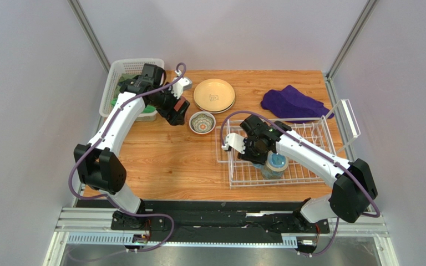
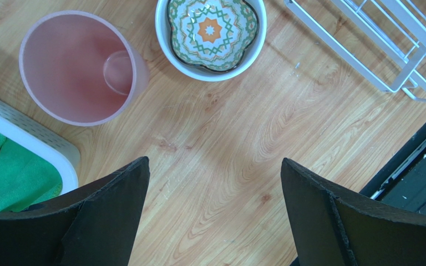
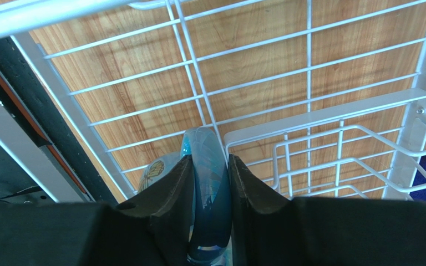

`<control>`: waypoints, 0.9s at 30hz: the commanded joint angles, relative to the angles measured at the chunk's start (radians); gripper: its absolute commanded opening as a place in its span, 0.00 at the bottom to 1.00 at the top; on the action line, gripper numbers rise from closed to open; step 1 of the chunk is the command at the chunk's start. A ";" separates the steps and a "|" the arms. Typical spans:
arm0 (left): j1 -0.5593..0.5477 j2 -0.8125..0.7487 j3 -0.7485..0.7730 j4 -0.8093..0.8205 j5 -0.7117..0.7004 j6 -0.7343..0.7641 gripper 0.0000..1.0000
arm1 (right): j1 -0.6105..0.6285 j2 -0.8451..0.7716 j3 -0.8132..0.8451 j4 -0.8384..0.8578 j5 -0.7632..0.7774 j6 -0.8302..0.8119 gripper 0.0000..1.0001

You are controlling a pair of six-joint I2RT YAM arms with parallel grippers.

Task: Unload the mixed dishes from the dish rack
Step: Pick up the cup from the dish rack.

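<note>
Inside the dish rack [image 3: 309, 83], toward its near edge, the right tool [image 3: 209, 166] pinches the blue handle of the mug [image 3: 205, 141], one finger on each side. The handle runs straight ahead between them. The left tool [image 2: 214, 163] hangs spread over the surface [image 2: 215, 111], well apart, so the lift looks like the right arm's job.

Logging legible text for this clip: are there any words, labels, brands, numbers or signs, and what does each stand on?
No text can be read in any view.
On the top plate: a small dark mark at the centre, too small to read.
On the patterned bowl: ornament only, no lettering.
On the blue mug: decoration only, no words visible.
</note>
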 commanded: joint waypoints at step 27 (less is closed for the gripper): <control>0.005 -0.058 -0.026 0.050 0.035 0.017 0.96 | 0.009 -0.099 0.251 -0.160 -0.014 0.040 0.00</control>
